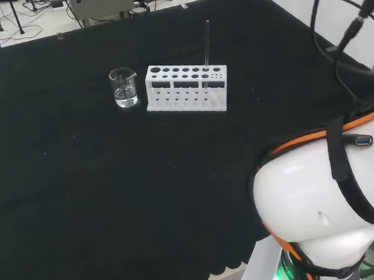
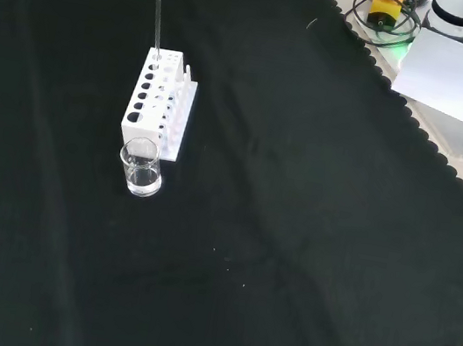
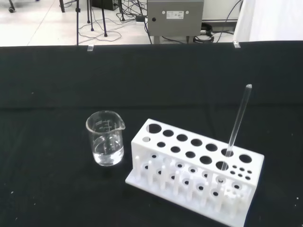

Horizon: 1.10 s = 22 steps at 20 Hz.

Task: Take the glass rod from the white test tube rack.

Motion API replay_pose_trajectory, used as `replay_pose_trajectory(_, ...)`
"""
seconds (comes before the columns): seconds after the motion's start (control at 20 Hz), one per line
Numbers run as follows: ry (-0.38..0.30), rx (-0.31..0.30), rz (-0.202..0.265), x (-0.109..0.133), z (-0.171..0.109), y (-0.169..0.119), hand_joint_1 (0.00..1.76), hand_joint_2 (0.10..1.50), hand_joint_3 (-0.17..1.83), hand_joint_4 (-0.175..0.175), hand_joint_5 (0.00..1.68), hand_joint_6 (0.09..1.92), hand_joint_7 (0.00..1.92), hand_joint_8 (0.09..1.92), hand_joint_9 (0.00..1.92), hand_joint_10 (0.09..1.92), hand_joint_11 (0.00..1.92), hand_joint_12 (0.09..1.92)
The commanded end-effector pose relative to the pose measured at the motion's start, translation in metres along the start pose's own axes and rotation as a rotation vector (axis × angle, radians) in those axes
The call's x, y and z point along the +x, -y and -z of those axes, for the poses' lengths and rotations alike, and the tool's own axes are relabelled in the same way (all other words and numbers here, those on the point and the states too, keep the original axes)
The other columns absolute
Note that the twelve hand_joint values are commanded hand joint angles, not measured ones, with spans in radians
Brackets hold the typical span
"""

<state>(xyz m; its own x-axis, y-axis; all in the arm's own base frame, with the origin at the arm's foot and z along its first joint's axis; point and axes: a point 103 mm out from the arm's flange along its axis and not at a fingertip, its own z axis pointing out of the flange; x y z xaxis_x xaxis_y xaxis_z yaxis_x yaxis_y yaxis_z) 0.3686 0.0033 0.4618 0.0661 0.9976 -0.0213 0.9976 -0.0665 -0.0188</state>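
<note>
Glass rod point(image 3: 236, 120) stands upright in a hole near one end of white test tube rack point(image 3: 196, 172) beside beaker point(image 3: 105, 138) on worktop, untouched, so grasp and lift remain; hand state cannot be told.

black cloth point(image 1: 114, 205), pale floor point(image 3: 38, 23), cables point(image 3: 123, 14)

A clear glass rod point(image 1: 208, 50) point(image 2: 157, 29) point(image 3: 238, 120) stands nearly upright, leaning slightly, in a hole near one end of the white test tube rack point(image 1: 186, 89) point(image 2: 158, 102) point(image 3: 194, 172). The rack, with rows of round holes on top, rests on the cloth in the head view's upper middle and the front view's upper left.
</note>
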Motion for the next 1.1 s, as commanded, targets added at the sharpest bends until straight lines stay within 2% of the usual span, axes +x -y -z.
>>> replay_pose_trajectory(0.05,-0.001,-0.012,-0.035,-0.029,-0.001,-0.032,0.57,0.92,0.46,-0.13,0.07,0.09,0.02,0.89,0.25,0.98,0.09,1.48)
replay_pose_trajectory(0.4,-0.017,-0.008,-0.069,-0.054,-0.008,-0.061,0.57,0.92,0.47,-0.134,0.09,0.09,0.06,0.93,0.28,0.99,0.1,1.48)
replay_pose_trajectory(0.65,-0.023,-0.003,-0.073,-0.069,-0.013,-0.08,0.57,0.92,0.47,-0.139,0.11,0.09,0.12,0.96,0.34,1.0,0.11,1.49)
replay_pose_trajectory(0.75,-0.03,-0.019,-0.077,-0.076,-0.016,-0.087,0.57,0.92,0.47,-0.142,0.12,0.09,0.13,0.97,0.37,0.99,0.12,1.48)
replay_pose_trajectory(1.1,-0.044,0.009,-0.091,-0.091,-0.037,-0.115,0.57,0.92,0.48,-0.153,0.17,0.09,0.22,1.0,0.51,0.98,0.17,1.48)
